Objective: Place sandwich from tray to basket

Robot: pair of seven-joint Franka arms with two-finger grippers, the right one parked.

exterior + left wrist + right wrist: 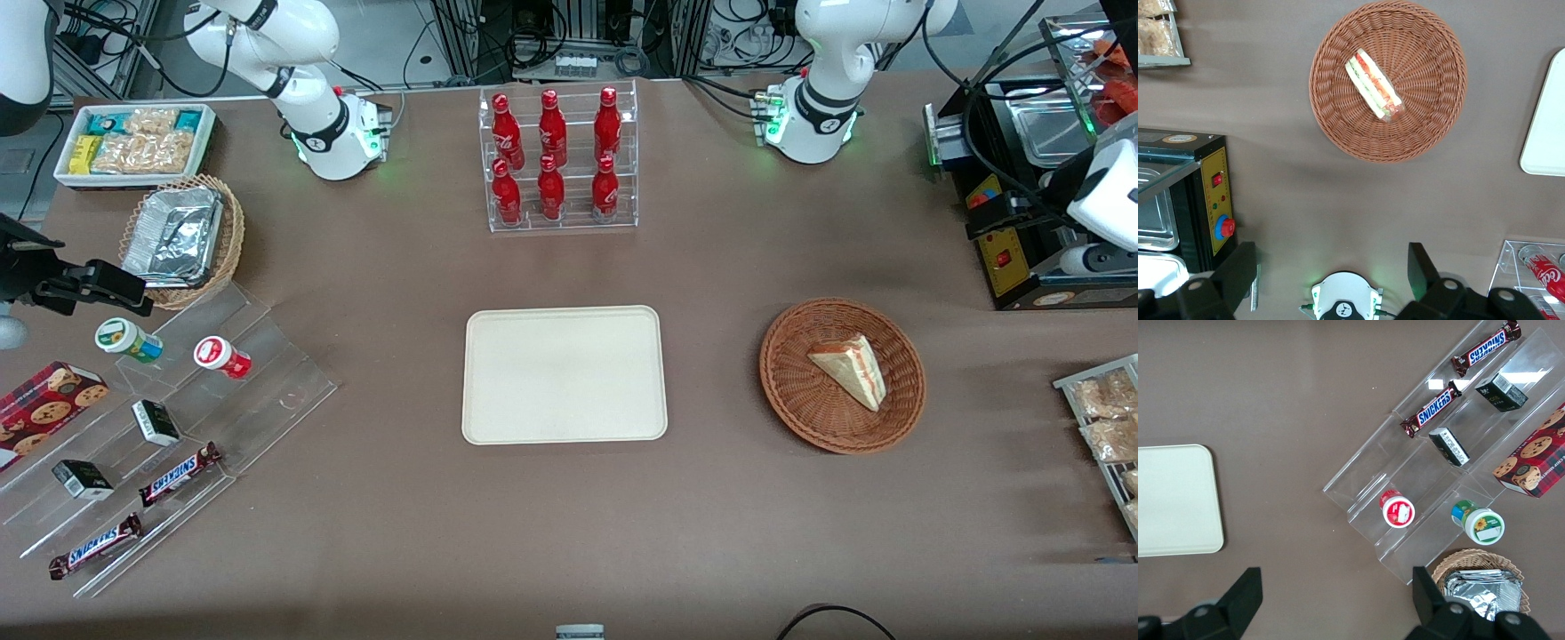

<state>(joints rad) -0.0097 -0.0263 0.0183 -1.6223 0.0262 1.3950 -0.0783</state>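
My gripper (1018, 212) hangs high near the black oven at the working arm's end of the table, dark against it in the front view. In the left wrist view the gripper (1332, 259) is open, its fingers wide apart with nothing between them. A wedge of sandwich (849, 372) with a white bread side rests inside the round brown wicker basket (800, 404). The left wrist view shows the layered filling of the sandwich (1375, 85) in the basket (1428, 117), well apart from the gripper. The white rectangular tray (564, 375) lies flat beside the basket with nothing on it.
The oven (1067, 289) with its yellow panel is nearest the gripper. A clear rack of red bottles (551, 129) stands farther from the front camera than the tray. Bagged bread (1111, 437) sits on a rack beside the basket. A clear stepped shelf (293, 382) holds snacks toward the parked arm's end.
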